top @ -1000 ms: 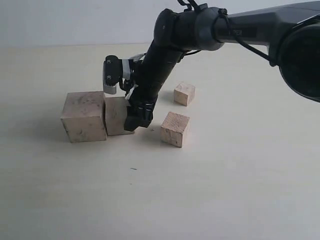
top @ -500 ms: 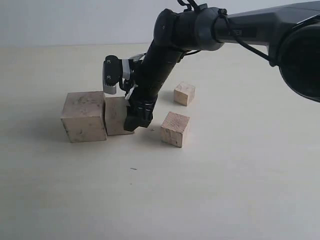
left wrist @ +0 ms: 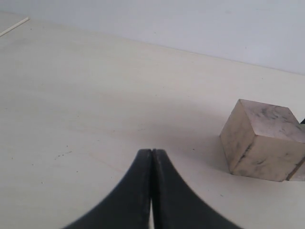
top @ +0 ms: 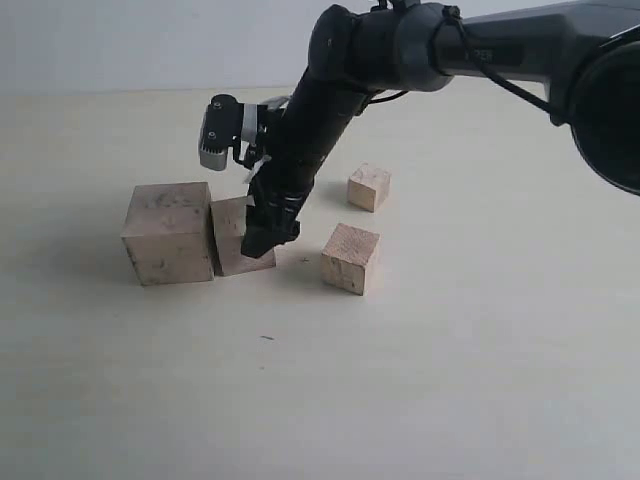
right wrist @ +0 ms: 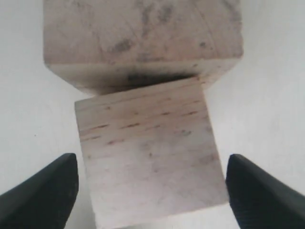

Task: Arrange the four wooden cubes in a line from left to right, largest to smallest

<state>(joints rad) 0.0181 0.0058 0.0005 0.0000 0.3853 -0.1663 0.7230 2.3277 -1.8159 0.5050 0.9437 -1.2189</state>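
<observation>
The largest cube [top: 168, 232], smudged dark, stands at the left; in the left wrist view this largest cube [left wrist: 264, 140] is at the edge. The second cube [top: 232, 238] touches its right side, slightly turned. The third cube [top: 350, 257] sits apart to the right, and the smallest cube [top: 369, 187] lies behind it. My right gripper [top: 262, 232] hangs open just over the second cube [right wrist: 147, 152]; its fingertips [right wrist: 57, 183] flank the cube without touching it. My left gripper [left wrist: 151, 153] is shut on nothing, high over bare table, out of the exterior view.
The pale tabletop [top: 420, 380] carries only the cubes. The right arm [top: 330, 90] reaches down from the upper right across the middle. A white wall [top: 120, 40] runs behind the table's far edge.
The right gripper has lifted a little and tilted back from the second cube, which now sits slightly turned against the largest cube. The other cubes have not moved.
</observation>
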